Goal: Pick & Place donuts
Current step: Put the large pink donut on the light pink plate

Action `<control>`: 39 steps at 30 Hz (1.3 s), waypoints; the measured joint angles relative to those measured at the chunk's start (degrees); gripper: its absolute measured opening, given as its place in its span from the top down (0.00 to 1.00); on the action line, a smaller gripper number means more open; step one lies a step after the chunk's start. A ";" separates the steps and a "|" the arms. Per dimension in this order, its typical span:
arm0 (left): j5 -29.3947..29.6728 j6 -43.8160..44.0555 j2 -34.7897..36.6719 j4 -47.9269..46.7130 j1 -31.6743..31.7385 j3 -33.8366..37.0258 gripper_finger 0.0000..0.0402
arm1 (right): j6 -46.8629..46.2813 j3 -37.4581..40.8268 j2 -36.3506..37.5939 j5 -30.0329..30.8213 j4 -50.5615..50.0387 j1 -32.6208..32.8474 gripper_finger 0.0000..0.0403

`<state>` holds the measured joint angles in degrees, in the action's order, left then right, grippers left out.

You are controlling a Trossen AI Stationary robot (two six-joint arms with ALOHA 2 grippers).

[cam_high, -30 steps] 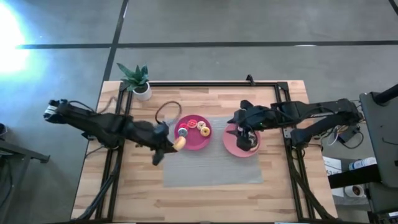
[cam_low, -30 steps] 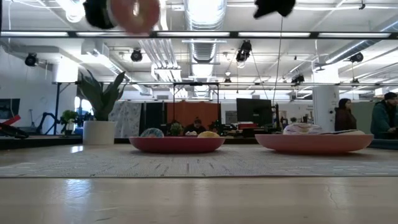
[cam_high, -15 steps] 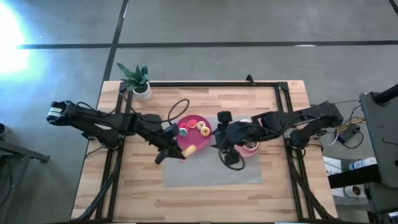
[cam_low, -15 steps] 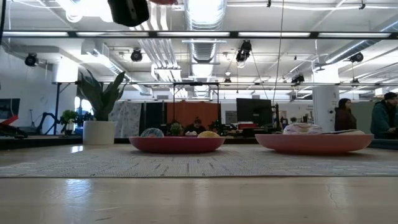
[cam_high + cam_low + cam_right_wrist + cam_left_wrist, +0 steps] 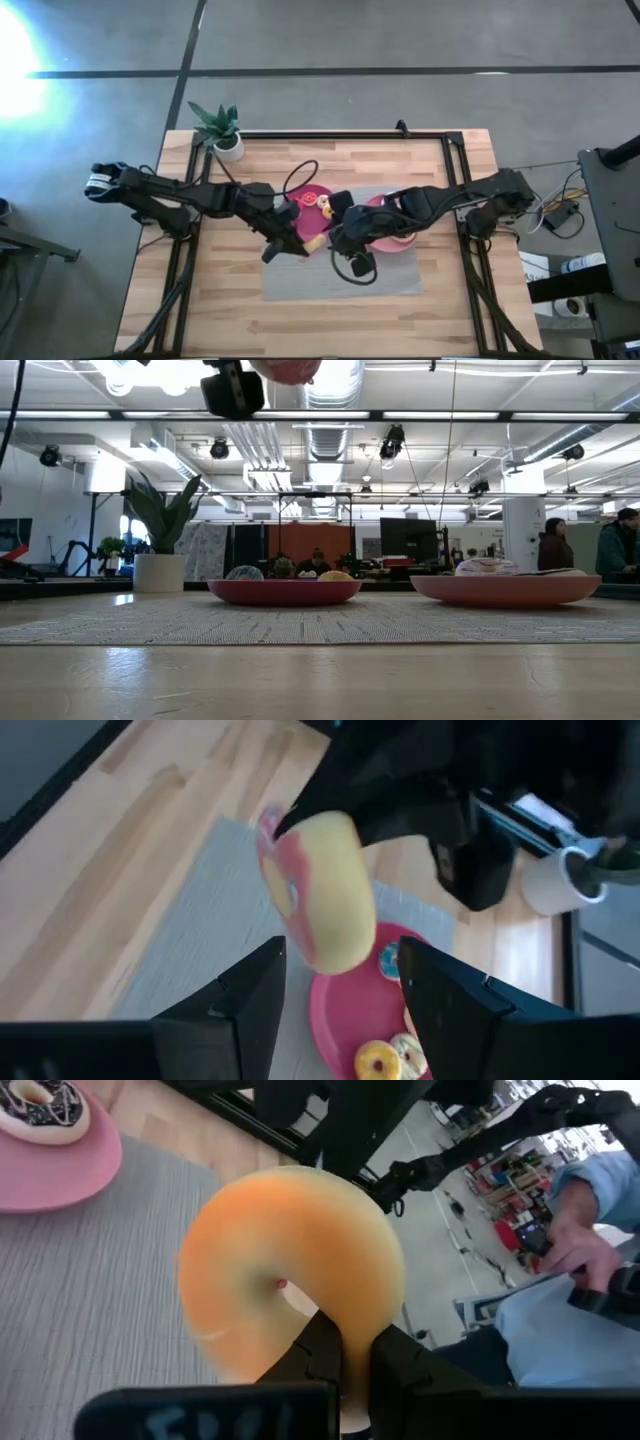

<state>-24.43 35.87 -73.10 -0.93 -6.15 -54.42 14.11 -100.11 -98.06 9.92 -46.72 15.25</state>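
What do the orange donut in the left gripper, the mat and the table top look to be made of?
The orange donut, shut in the left gripper, looks like soft foam or rubbery plastic: matte, smooth, rounded. The mat seems a woven grey placemat, showing fine ribbing. The table top looks like pale wood planks with visible grain, perhaps laminate.

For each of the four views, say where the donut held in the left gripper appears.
High view: the donut is mid-table, at the left gripper.
Low view: at the top edge, left of centre.
Left wrist view: fills the centre.
Right wrist view: near the centre.
Shared landmark: the grey mat.
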 joint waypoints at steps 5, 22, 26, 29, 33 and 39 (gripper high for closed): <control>-0.06 -0.46 -0.20 -0.46 0.11 -0.11 1.00 | -0.12 -0.03 -0.31 -2.71 0.27 -0.04 0.54; -0.19 -2.39 -4.64 0.92 0.27 -3.38 1.00 | -0.24 0.18 -2.98 -5.49 2.22 -0.41 0.54; -0.05 -2.85 -5.09 -0.12 0.37 -3.49 0.99 | -4.87 0.15 -2.93 -5.52 0.22 -1.00 0.56; 1.79 -2.53 -5.07 -0.05 0.48 -3.49 0.95 | -6.95 0.15 -2.88 -5.64 -1.42 -1.50 0.62; 4.96 -1.56 -4.68 -0.06 0.53 -3.49 0.85 | -8.97 0.15 -2.84 -5.85 -2.05 -1.86 0.75; 9.58 -1.71 -3.72 -4.29 0.74 -3.49 0.69 | -19.28 0.79 -2.84 -6.34 -8.77 -4.40 0.94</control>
<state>-14.85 34.17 -76.82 -5.22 -5.41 -57.91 -5.18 -99.33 -100.90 3.58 -55.49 10.85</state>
